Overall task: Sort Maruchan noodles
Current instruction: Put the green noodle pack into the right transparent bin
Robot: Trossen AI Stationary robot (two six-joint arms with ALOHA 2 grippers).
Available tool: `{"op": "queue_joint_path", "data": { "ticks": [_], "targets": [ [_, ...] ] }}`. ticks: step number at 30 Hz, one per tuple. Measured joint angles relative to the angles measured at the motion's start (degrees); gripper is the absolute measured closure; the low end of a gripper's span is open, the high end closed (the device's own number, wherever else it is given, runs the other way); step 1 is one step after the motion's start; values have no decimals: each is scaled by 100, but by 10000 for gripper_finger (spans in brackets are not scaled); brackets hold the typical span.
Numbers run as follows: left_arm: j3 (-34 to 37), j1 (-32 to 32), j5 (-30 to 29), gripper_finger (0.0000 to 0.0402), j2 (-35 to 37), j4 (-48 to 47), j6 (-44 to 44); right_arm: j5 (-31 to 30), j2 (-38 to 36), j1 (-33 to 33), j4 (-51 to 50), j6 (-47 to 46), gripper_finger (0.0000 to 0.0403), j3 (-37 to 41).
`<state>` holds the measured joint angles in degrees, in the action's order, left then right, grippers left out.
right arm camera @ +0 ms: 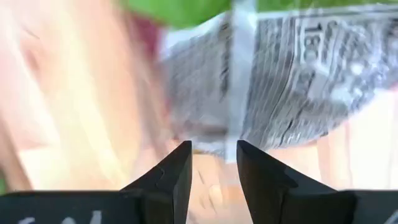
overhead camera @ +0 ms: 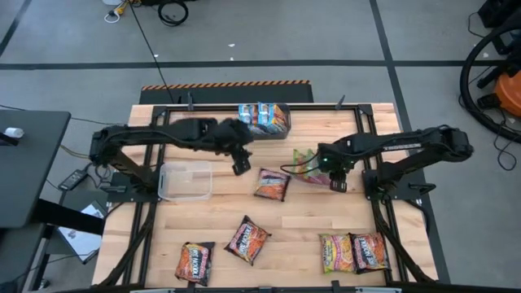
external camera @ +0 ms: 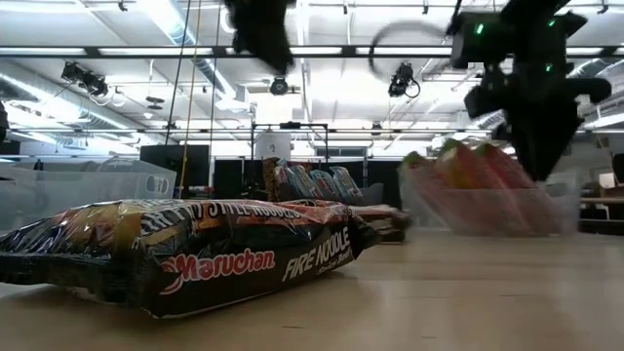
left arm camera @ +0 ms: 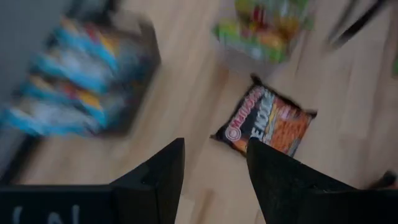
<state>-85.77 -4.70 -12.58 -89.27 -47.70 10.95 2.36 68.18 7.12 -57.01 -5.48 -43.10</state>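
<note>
Maruchan noodle packets lie flat on the wooden table: one (overhead camera: 272, 184) at the centre and several along the near edge (overhead camera: 247, 239) (overhead camera: 194, 262) (overhead camera: 352, 252). Blue-labelled packets stand in a dark tub (overhead camera: 264, 118) at the far edge. Green-labelled ones sit in a clear tub (overhead camera: 308, 167) right of centre. My left gripper (overhead camera: 240, 163) hangs open and empty above the table, near the centre packet (left arm camera: 267, 121). My right gripper (overhead camera: 335, 177) points down at the green tub's right side. It is open, and a packet's printed back (right arm camera: 292, 74) lies just beyond its fingertips (right arm camera: 214, 158).
An empty clear tub (overhead camera: 186, 181) stands left of centre, under the left arm. In the low view a dark-labelled packet (external camera: 195, 258) lies close in front. Bare wood stretches between the centre packet and the near row. A black frame rims the table.
</note>
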Motion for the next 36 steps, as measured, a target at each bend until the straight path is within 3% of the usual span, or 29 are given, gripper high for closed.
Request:
{"op": "queue_joint_path", "data": {
  "ticks": [3, 8, 19, 26, 32, 36],
  "targets": [
    [969, -105, 410, 224, -135, 1136, 42, -139, -318, -109, 96, -61, 271, 10],
    [2110, -247, 403, 224, -705, 3825, -477, -625, -404, -18, -81, -17, 272, 14],
    [2182, -221, 448, 224, -2395, 6211, -867, -724, 758, 303, 282, 595, 273, 14],
    [2180, -164, 617, 224, -2807, 6982, -864, -728, 667, 222, 1412, 763, 273, 16],
    [2177, -107, 628, 224, -2835, 7087, -862, -797, 553, 327, 882, 806, 273, 42],
    [2135, -41, 653, 224, -2839, 7157, -867, -487, 715, 444, 1009, 938, 273, 235]
  ]
}}
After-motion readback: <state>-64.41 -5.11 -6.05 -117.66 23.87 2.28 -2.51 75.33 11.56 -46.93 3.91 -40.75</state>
